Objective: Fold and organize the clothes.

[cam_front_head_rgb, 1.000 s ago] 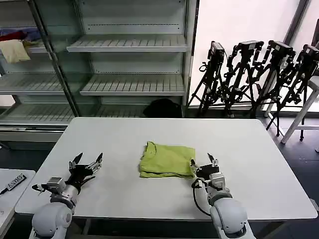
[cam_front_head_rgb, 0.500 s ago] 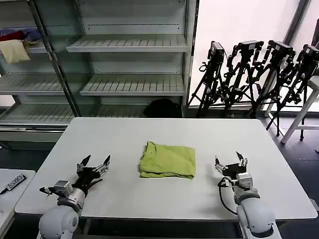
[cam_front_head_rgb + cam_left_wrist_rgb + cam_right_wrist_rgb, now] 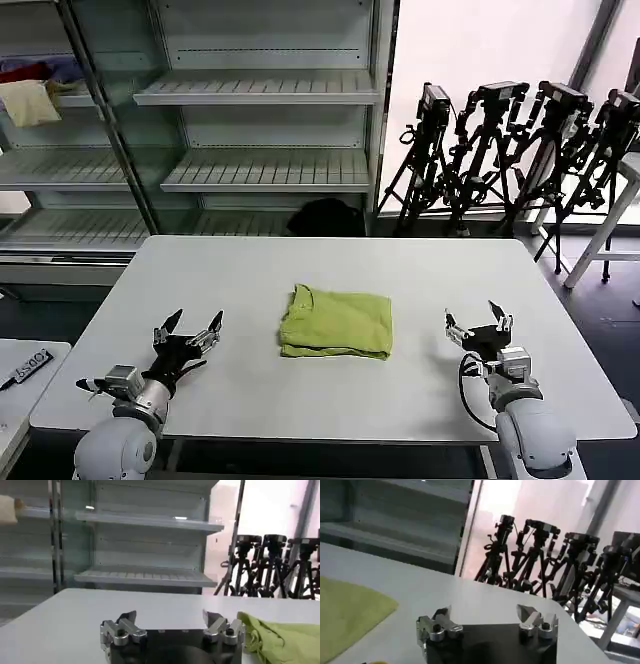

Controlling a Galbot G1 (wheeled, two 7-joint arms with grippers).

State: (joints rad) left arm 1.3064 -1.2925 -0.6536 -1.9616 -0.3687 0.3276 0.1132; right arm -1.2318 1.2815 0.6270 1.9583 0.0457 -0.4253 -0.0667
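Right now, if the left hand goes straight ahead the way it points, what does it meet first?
Probably nothing soon: the open left hand points forward and slightly inward over bare table. The folded shirt lies off to its inner side, likely just outside that line, though depth is unclear.

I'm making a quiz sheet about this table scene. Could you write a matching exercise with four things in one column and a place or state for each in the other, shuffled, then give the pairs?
Things:
1. T-shirt
2. left gripper
3. right gripper
4. tripods

Places or states:
A. standing on the floor behind the table
B. open, near the table's left front edge
C. folded, lying at the table's middle
D. open, near the table's right front edge

Pairs: 1-C, 2-B, 3-D, 4-A
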